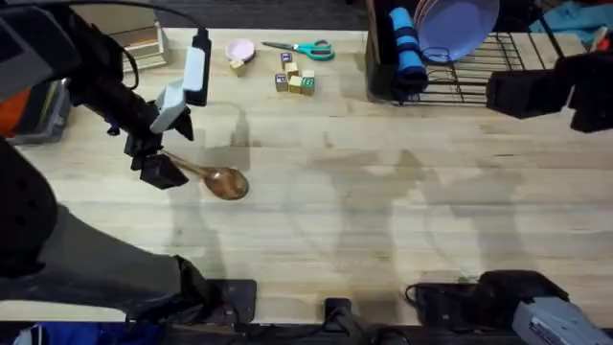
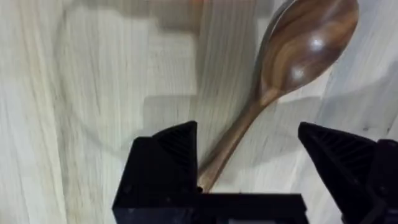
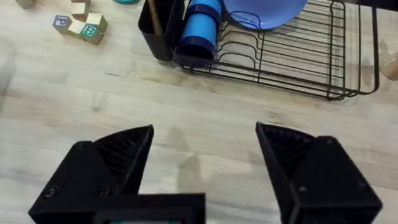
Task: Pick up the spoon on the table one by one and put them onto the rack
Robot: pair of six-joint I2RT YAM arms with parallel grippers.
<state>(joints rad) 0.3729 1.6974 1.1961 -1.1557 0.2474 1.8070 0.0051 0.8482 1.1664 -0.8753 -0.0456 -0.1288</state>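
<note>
Spoon (image 1: 222,179): brown wood, glossy grain, oval bowl, slim straight handle; lies flat on pale plank table (image 1: 383,220), far left. Left gripper (image 2: 249,168): black wedge fingers spread wide, straddling handle end, not clamped. Right gripper (image 3: 205,162): fingers wide apart, holding nothing, near black wire rack (image 3: 292,56), far right.

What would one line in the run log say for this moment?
left gripper: open, straddling spoon handle | spoon: flat on table | right gripper: open, empty, near rack | step: grasp pending
</note>
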